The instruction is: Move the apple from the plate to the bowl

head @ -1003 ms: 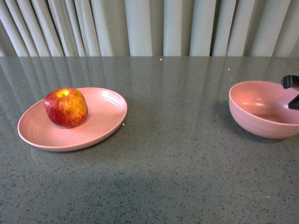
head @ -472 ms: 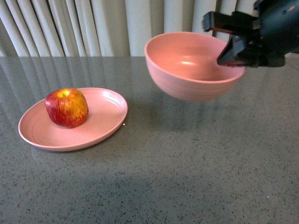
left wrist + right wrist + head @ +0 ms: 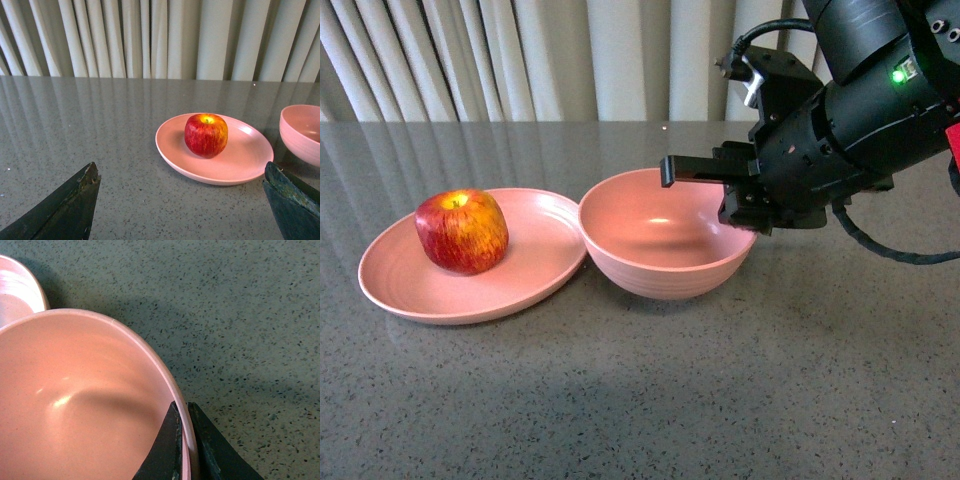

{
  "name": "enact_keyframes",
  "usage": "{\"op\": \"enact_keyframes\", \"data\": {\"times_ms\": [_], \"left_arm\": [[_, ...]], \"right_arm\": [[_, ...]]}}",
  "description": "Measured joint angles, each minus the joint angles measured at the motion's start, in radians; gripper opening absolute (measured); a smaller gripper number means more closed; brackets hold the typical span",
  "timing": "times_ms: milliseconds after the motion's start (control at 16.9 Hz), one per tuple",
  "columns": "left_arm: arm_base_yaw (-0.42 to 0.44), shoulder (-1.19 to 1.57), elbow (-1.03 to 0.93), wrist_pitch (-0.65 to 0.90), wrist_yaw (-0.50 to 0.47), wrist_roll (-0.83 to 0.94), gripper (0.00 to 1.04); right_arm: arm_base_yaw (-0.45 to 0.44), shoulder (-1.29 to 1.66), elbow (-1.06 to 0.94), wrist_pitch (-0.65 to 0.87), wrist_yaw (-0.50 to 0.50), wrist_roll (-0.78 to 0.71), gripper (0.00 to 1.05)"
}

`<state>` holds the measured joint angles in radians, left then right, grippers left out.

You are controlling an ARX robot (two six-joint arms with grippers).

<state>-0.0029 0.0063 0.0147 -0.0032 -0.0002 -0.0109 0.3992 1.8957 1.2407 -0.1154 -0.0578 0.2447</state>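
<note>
The red apple (image 3: 461, 231) with yellow streaks sits on the left part of the flat pink plate (image 3: 530, 270). The deep pink bowl (image 3: 660, 240) rests on the table right beside the plate, rims nearly touching. My right gripper (image 3: 738, 210) is shut on the bowl's right rim; the right wrist view shows its jaws pinching the rim (image 3: 182, 440). My left gripper (image 3: 182, 200) is open and empty, back from the plate (image 3: 240, 165); the apple (image 3: 206, 135) and an edge of the bowl (image 3: 300, 135) show ahead of it.
The grey speckled table (image 3: 720, 400) stretches to a pale curtain (image 3: 620, 60) at the back. My right arm's black body (image 3: 860, 110) and its cable hang over the table's right side.
The right arm lifted the bowl from the far right, carried it leftward through the air and set it down beside the plate. The apple and plate have not moved.
</note>
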Motion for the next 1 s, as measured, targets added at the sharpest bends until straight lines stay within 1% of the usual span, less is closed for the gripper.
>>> {"op": "enact_keyframes", "data": {"times_ms": [531,649,1003], "left_arm": [[0.0,0.0,0.0,0.0,0.0,0.0,0.98],[0.0,0.0,0.0,0.0,0.0,0.0,0.98],[0.0,0.0,0.0,0.0,0.0,0.0,0.98]], "right_arm": [[0.005,0.035,0.004,-0.007,-0.001,0.002,0.03],[0.006,0.041,0.005,-0.009,0.0,0.003,0.22],[-0.008,0.027,0.013,0.008,-0.014,0.032,0.86]]}}
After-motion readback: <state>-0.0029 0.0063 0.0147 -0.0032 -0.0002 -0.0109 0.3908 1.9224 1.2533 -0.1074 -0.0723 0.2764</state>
